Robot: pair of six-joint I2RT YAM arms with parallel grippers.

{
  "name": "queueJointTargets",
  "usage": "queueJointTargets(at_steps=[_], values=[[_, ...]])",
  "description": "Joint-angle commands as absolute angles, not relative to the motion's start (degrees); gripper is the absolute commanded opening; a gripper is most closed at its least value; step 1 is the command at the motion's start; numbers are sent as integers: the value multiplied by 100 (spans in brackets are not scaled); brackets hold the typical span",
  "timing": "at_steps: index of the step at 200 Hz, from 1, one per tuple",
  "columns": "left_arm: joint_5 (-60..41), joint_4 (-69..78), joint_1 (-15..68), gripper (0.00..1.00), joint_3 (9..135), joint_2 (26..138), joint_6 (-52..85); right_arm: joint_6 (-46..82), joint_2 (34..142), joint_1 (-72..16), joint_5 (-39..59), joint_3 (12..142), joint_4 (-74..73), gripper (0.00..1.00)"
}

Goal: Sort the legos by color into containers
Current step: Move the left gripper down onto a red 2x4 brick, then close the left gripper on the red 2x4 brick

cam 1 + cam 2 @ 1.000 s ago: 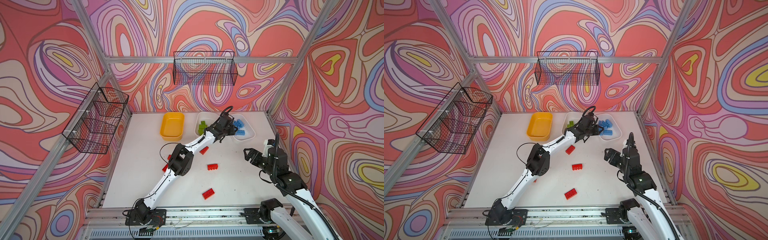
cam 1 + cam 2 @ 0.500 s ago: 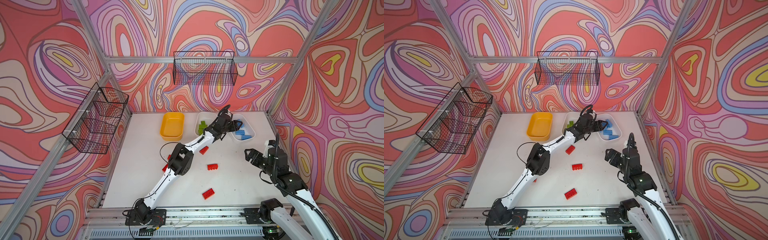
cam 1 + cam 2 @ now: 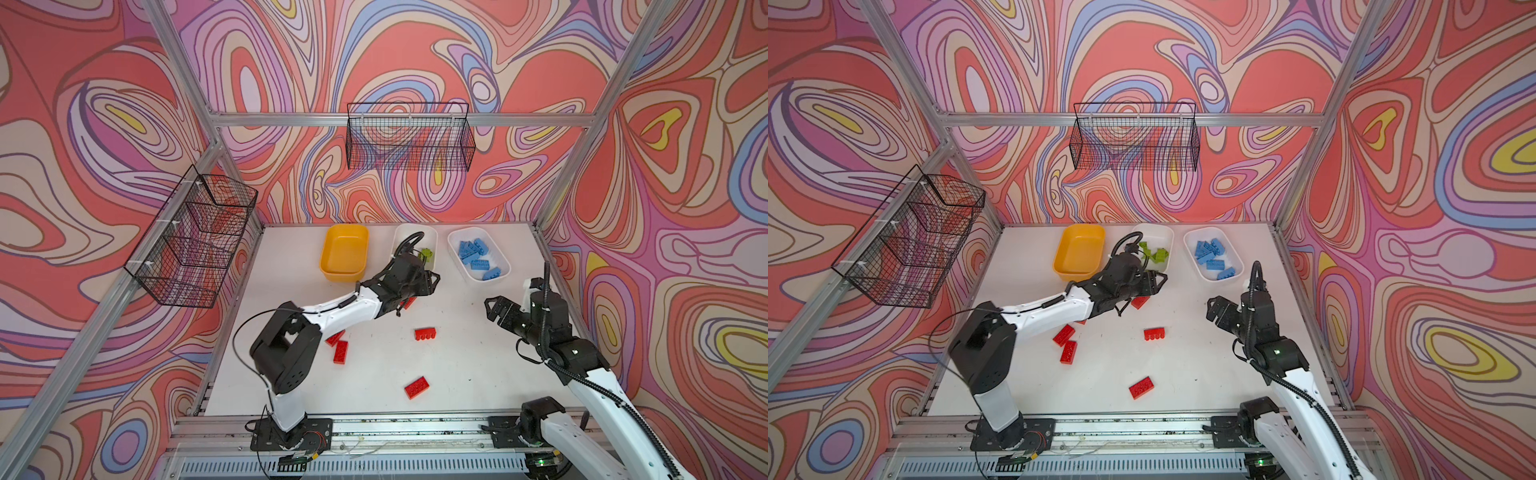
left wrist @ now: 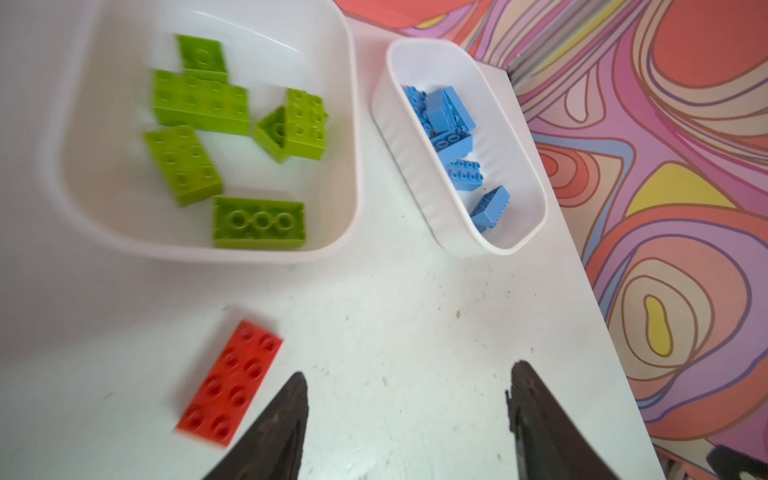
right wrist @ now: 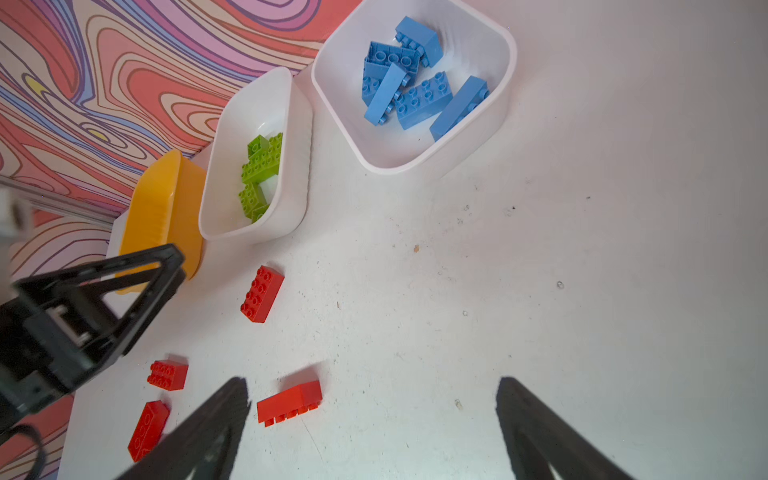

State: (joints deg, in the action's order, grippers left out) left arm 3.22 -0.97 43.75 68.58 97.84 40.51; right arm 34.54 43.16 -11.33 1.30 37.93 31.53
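White tabletop [image 3: 478,374]: work surface. Plastic tubs in a row along the far edge:
- yellow-orange tub [image 3: 345,253], left, empty, presumably kept for red
- white middle tub [image 3: 1156,235], holding lime green bricks [image 4: 199,99]
- white right tub [image 3: 478,233], holding light blue bricks [image 5: 424,99]

Left gripper [image 4: 408,374]: jaws apart, empty, just beside a red studded brick [image 4: 230,382].

Right gripper [image 5: 372,380]: wide, empty, hanging at the right.

Other red bricks [image 3: 416,387]: loose mid-table, unsorted.

Left arm [image 3: 345,309] partly hides one red lego [image 3: 409,302].

Left tool [image 4: 409,370], right tool [image 5: 372,380]: jaws apart.
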Motion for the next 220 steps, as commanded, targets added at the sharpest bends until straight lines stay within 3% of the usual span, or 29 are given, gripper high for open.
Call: queueJointTargets(at_steps=[1,39,116,220], values=[[1459,-1214,4293,64,6055,9066,4114,3386,4465,-1156,280,3919,2884,98],[1651,-2021,3735,67,5232,8338,4124,3411,4751,-1160,417,4040,2695,98],[1434,-2266,2638,71,5054,8721,3769,3542,4797,-1250,362,4105,2794,98],[1210,-2057,2507,75,5233,9499,2465,3498,5212,-1336,368,4166,2610,98]])
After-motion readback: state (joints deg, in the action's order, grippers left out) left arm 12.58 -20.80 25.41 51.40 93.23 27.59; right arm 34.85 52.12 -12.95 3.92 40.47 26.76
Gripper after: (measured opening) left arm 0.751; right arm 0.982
